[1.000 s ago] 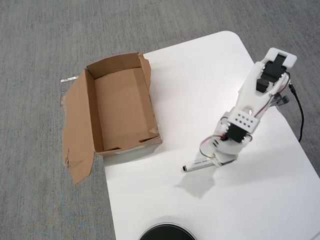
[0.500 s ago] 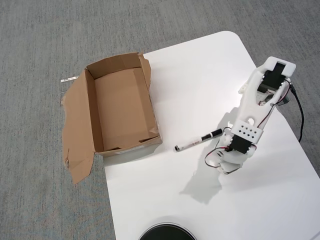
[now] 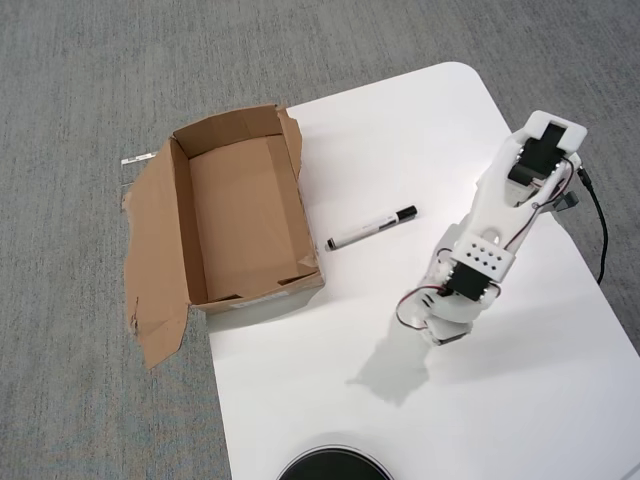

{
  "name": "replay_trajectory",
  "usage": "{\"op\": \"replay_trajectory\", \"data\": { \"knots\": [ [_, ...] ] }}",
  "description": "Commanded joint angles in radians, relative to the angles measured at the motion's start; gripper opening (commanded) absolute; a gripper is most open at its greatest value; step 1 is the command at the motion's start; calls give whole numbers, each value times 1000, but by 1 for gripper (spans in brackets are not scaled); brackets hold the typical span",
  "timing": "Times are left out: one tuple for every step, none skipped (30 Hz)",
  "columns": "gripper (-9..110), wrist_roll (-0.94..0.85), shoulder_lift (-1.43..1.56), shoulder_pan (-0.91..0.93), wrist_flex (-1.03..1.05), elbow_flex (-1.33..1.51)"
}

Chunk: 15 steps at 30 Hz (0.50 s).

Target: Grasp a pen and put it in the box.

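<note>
Going left to right in the overhead view, the box (image 3: 240,215) sits at the left edge of the white counter (image 3: 400,120), open side up and empty, with its ragged flap hanging out over the carpet (image 3: 80,80). Just to its right, near the box's right wall but not touching it, the pen (image 3: 372,228) lies flat on the counter. Its long axis runs on a shallow diagonal, the white end pointing down-left toward the box and the black cap up-right. Farther right and lower is the gripper (image 3: 440,328), well apart from the pen and holding nothing; whether the fingers are wide or narrow I cannot tell, since the wrist covers them from above. The step in hand looks like reaching for the pen. To do it well, the fingers should come down over the barrel's middle, set across the long axis, so the pen lifts level.
</note>
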Motion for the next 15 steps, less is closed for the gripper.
{"op": "replay_trajectory", "data": {
  "knots": [
    [0,53,26,100,5,-79],
    [0,74,26,127,5,-94],
    [0,99,26,151,5,-111],
    [0,123,26,173,5,-127],
    [0,151,26,196,5,-140],
    [0,179,26,222,5,-151],
    [0,205,26,246,5,-159],
    [0,228,26,271,5,-163],
    [0,251,26,292,5,-165],
    [0,271,26,314,5,-165],
    [0,291,28,332,5,-165],
    [0,308,35,347,5,-165],
    [0,323,48,361,5,-165],
    [0,340,58,372,5,-165],
    [0,357,69,386,5,-165]
  ]
}}
